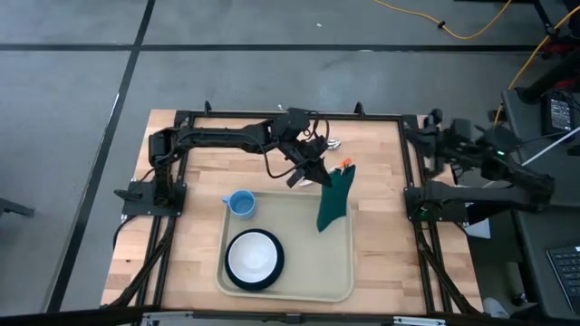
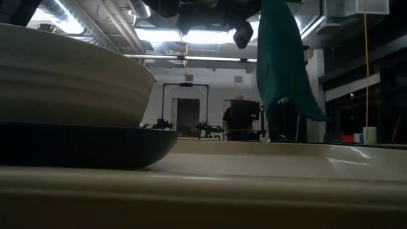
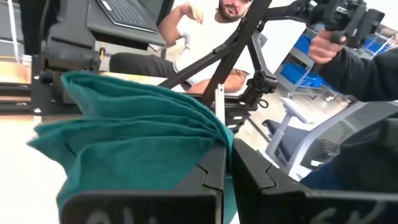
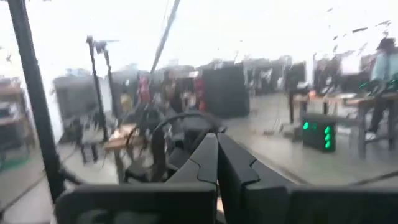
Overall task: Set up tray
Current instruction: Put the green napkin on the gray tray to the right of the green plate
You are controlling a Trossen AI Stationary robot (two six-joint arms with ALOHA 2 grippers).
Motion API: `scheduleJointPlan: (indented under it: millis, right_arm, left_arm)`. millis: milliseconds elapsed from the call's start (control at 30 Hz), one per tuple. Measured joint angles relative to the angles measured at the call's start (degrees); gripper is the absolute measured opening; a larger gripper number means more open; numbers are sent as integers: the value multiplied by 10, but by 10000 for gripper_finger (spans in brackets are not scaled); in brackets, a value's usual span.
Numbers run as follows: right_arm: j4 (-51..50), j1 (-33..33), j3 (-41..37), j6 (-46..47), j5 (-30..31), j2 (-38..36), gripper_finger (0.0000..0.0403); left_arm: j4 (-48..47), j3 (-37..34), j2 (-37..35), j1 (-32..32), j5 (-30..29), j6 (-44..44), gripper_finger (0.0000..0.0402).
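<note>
High view slanting down over table (image 1: 381,145); low view level, hard against tray (image 2: 356,156); both share napkin (image 1: 333,199)

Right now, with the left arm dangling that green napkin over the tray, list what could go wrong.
1. The left gripper pinches the napkin only by its top edge, so the cloth could slip free and fall crumpled.
2. The napkin hangs over the tray's far right rim; released here, it may drape across the rim rather than lie flat inside.
3. An orange item lies on the table just behind the napkin; a swing could knock it.

The right gripper is moving off to the side.
</note>
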Motion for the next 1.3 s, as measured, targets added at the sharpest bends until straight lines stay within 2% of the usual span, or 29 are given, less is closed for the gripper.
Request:
scheduleJointPlan:
  millis: [67, 233, 500, 567, 733, 867, 1033, 1200, 1300]
  right_arm:
    - [-10, 0, -18, 0, 35, -36, 1]
    - [-33, 0, -63, 6, 180, -83, 1]
    - [-112, -6, -76, -54, 422, -42, 1]
    - [-113, -18, -75, -58, 460, -41, 1]
    - [-136, -58, -74, -43, 466, -48, 1]
    - [-142, -80, -75, -19, 419, -45, 0]
    - [-143, -87, -75, -3, 396, -44, 0]
    - [-206, -93, -74, 42, 413, -36, 0]
    - [-213, -101, -74, 57, 386, -18, 0]
  left_arm:
    - [0, 0, 0, -3, -11, 4, 2]
    - [0, 0, 0, -7, -23, 5, 2]
    - [2, 0, 0, -7, -24, 1, 2]
    - [3, 0, 0, -7, -24, -3, 2]
    - [15, 0, 0, -8, -22, -9, 2]
    - [29, 0, 0, -8, -16, -15, 2]
    - [29, 0, 0, -11, -15, -14, 2]
    - [31, 0, 0, -14, -17, -11, 2]
    - [33, 0, 0, -14, -17, -11, 3]
